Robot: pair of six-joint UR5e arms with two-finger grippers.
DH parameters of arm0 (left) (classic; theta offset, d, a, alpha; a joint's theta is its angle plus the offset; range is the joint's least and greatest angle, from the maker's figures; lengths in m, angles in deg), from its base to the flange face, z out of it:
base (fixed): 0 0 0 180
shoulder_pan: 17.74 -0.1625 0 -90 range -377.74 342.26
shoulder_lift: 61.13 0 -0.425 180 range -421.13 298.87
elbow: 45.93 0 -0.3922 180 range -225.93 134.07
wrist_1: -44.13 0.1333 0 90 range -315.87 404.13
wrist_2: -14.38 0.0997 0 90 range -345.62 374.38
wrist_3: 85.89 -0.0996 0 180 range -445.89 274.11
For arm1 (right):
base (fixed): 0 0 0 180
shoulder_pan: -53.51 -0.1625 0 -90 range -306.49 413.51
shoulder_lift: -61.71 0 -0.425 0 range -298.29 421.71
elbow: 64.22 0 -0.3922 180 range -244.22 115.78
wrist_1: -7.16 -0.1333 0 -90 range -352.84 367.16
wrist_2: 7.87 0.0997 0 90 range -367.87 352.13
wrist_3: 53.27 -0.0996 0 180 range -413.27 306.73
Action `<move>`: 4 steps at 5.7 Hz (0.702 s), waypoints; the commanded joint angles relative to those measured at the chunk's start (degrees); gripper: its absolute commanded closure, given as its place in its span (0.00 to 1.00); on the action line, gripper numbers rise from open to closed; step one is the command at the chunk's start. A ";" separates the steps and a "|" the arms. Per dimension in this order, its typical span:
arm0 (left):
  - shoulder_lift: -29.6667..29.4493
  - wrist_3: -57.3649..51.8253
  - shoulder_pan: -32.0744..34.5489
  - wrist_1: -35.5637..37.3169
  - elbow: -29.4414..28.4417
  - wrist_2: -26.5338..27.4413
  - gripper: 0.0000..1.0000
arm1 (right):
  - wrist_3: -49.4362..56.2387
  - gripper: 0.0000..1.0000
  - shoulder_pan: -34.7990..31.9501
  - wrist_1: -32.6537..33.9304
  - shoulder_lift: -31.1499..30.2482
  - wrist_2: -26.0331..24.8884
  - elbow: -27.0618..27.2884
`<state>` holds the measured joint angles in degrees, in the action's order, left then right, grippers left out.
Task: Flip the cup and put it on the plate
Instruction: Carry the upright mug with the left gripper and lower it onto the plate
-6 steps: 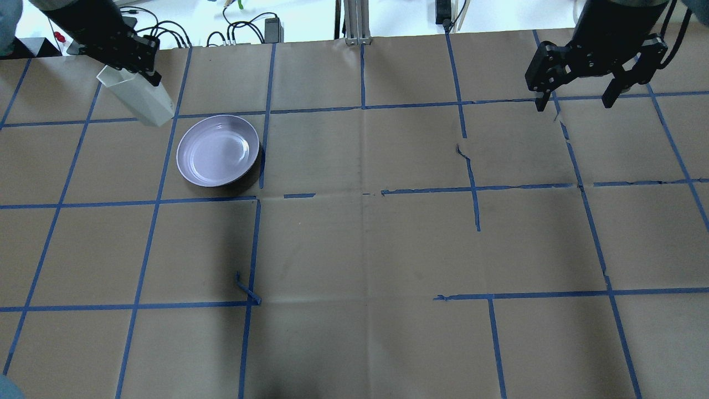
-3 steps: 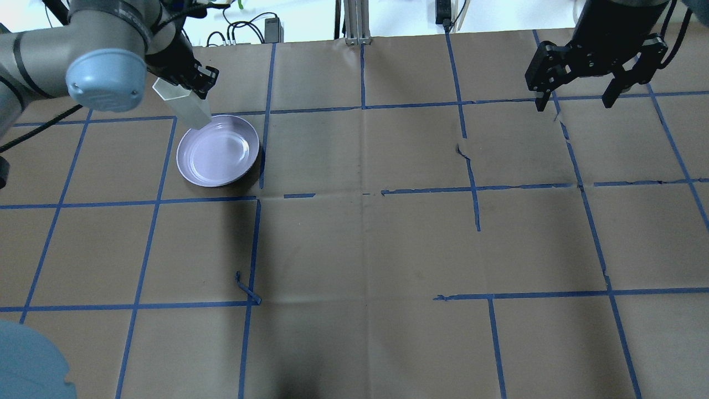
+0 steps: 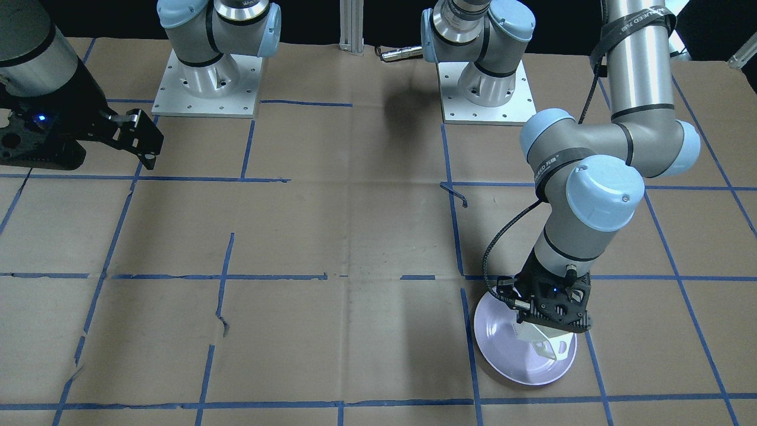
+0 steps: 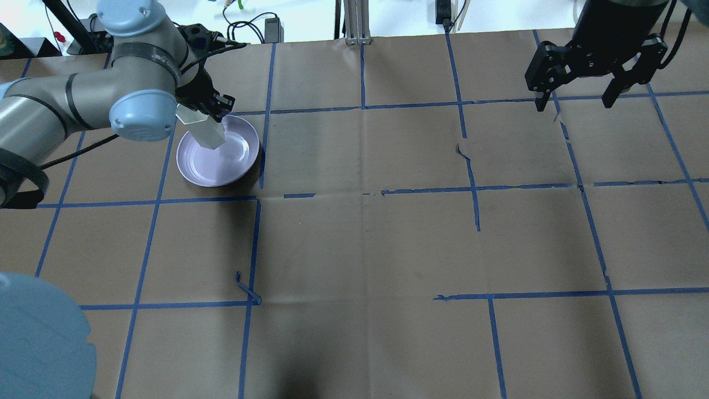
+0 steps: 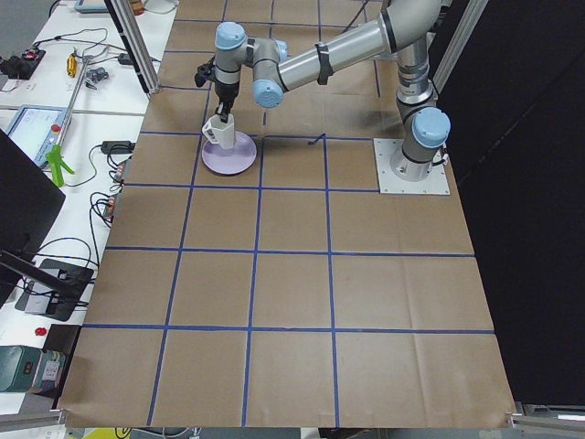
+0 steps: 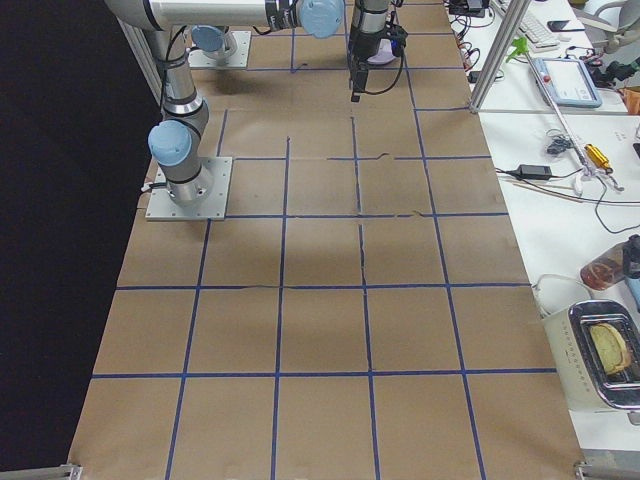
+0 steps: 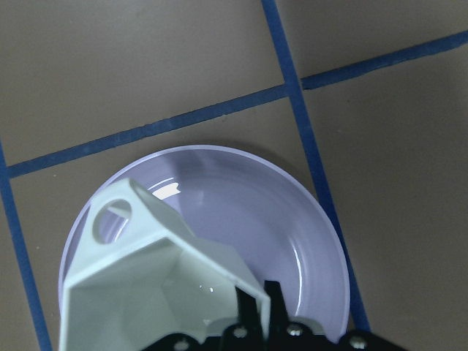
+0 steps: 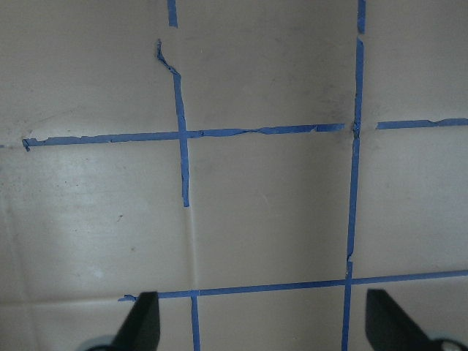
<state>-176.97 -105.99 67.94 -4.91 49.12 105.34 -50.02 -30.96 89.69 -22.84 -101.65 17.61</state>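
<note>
The white faceted cup hangs in my left gripper, which is shut on its rim. Its mouth faces up toward the gripper and its base points down, slightly tilted. It is over the far-left part of the pale lavender plate. I cannot tell whether the base touches the plate. The left wrist view shows the cup's inside and handle over the plate. In the front view the cup is under the gripper, over the plate. My right gripper is open and empty, high at the far right.
The table is brown paper with a blue tape grid. Loose tape ends curl up at the near left and right of centre. Cables and gear lie beyond the far edge. The arm bases stand at the robot's side.
My left arm has carried the cup from beyond the plate's far-left side to over the plate and lowered it, turning it more upright. The right arm has not moved.
</note>
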 commanded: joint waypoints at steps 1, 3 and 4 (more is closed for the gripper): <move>-0.27 0.15 0.02 -0.78 -0.13 0.79 0.15 | 0.00 0.00 0.00 0.00 0.00 0.00 0.00; 2.44 -0.02 -0.16 -8.76 -3.37 3.61 0.01 | 0.00 0.00 0.00 0.00 0.00 0.00 0.00; 6.29 -0.02 -0.42 -14.70 -4.69 3.70 0.01 | 0.00 0.00 0.00 0.00 0.00 0.00 0.00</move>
<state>-173.72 -106.01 67.70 -14.68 45.72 108.81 -50.02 -30.95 89.69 -22.84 -101.65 17.61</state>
